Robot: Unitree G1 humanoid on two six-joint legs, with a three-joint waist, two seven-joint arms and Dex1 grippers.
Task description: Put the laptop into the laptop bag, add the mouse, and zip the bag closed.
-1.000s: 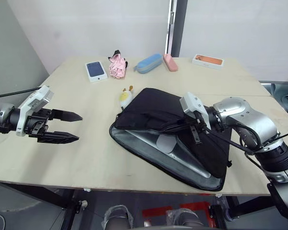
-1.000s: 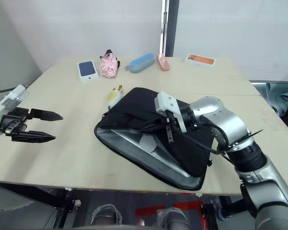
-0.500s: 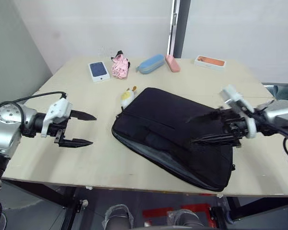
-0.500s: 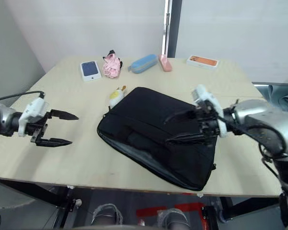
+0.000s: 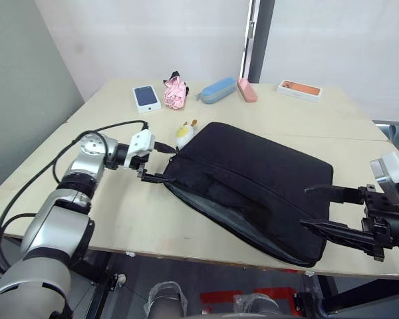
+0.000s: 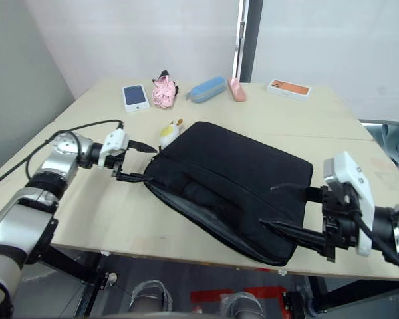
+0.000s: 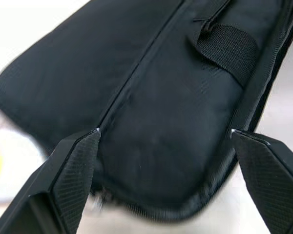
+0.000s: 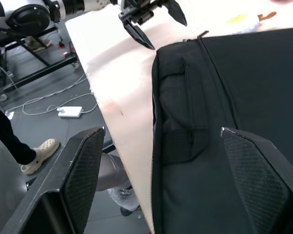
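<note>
The black laptop bag (image 5: 259,174) lies flat in the middle of the table, its near long edge gaping with grey lining showing. A white plush duck charm (image 5: 184,135) sits at its far left corner. My left gripper (image 5: 161,163) is open, with one finger on each side of the bag's left corner (image 7: 151,161). My right gripper (image 5: 321,210) is open and empty beside the bag's near right corner, just off the fabric. From the right wrist, the bag (image 8: 224,122) stretches away toward the left gripper (image 8: 149,19). The laptop and the mouse are hidden.
Along the table's far edge lie a white phone box (image 5: 147,98), a pink cloth bundle (image 5: 176,92), a blue case (image 5: 219,90), a pink case (image 5: 247,90) and an orange-lidded box (image 5: 299,89). A person's shoe (image 8: 36,148) and cables lie on the floor.
My right gripper opened, let the bag's flap drop and pulled back to the near right. The flap now covers the laptop and mouse. My left gripper moved right to the bag's corner.
</note>
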